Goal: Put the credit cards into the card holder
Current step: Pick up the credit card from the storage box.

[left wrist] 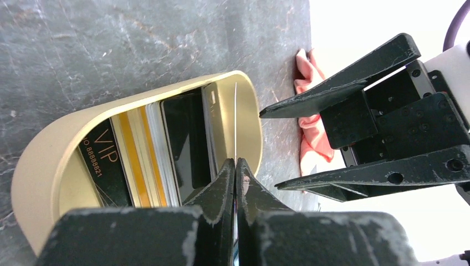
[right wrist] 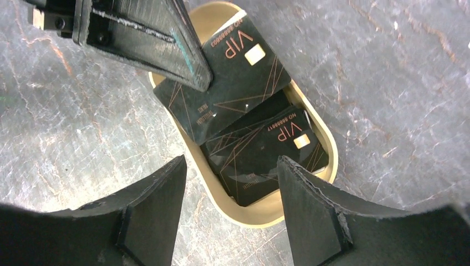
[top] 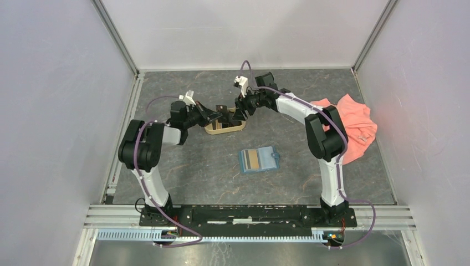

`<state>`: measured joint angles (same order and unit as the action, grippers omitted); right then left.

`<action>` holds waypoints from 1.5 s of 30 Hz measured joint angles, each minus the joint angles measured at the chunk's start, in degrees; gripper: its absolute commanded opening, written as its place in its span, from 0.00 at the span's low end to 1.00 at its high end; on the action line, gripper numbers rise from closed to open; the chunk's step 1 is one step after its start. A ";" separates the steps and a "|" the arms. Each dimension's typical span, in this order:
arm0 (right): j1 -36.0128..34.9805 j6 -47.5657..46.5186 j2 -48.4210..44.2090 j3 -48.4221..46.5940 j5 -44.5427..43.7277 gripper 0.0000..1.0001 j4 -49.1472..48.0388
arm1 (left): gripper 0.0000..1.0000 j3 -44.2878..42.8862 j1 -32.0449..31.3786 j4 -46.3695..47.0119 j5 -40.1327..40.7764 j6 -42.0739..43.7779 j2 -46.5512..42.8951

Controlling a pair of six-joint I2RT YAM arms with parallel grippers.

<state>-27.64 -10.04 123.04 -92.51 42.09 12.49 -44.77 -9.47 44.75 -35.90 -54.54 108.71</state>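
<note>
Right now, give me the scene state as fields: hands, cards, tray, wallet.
left hand: shut on one black VIP plastic card, tilted over the tan oval tray
right hand: open, empty, above the tray
tray contents: black and gold cards
teal rectangular folding wallet: flat on table, apart from tray
pink cloth: crumpled, far right

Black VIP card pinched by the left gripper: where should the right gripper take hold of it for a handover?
Probably the free chip end of the black VIP card, approached from the side opposite the left gripper. The card is thin and flat, held over the tray, so the open right gripper should turn to pinch its two faces.
</note>
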 measured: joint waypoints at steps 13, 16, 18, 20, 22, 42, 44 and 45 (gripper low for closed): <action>2.67 -12.31 -19.30 3.93 4.74 0.79 9.11 | 0.02 11.19 -0.63 4.92 0.13 1.84 -24.70; 5.99 -12.61 -30.95 12.59 9.18 0.98 7.80 | 0.02 16.87 -3.58 10.95 -0.59 1.86 -30.25; 8.48 -12.90 -39.08 20.06 12.81 0.98 5.92 | 0.02 20.11 -7.02 14.03 -0.33 2.10 -33.70; 9.90 -12.70 -45.35 27.08 16.04 0.98 4.28 | 0.02 23.23 -12.22 16.33 0.87 3.39 -37.86; 9.77 -11.67 -50.01 34.62 18.82 0.98 1.75 | 0.02 25.16 -16.74 17.33 2.93 4.66 -41.00; 11.15 25.49 -54.23 59.91 26.40 0.76 -37.03 | 0.02 32.44 -38.53 37.48 28.11 4.31 -27.10; 11.15 29.07 -54.18 61.11 25.59 0.73 -40.19 | 0.02 32.41 -39.01 39.17 28.61 3.58 -24.81; 11.15 30.71 -53.96 61.51 25.29 0.72 -41.46 | 0.02 32.39 -39.30 39.56 28.79 3.34 -23.91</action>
<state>-16.49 20.67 69.08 -31.00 67.37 -28.97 -12.38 -48.77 84.31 -7.11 -51.20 84.79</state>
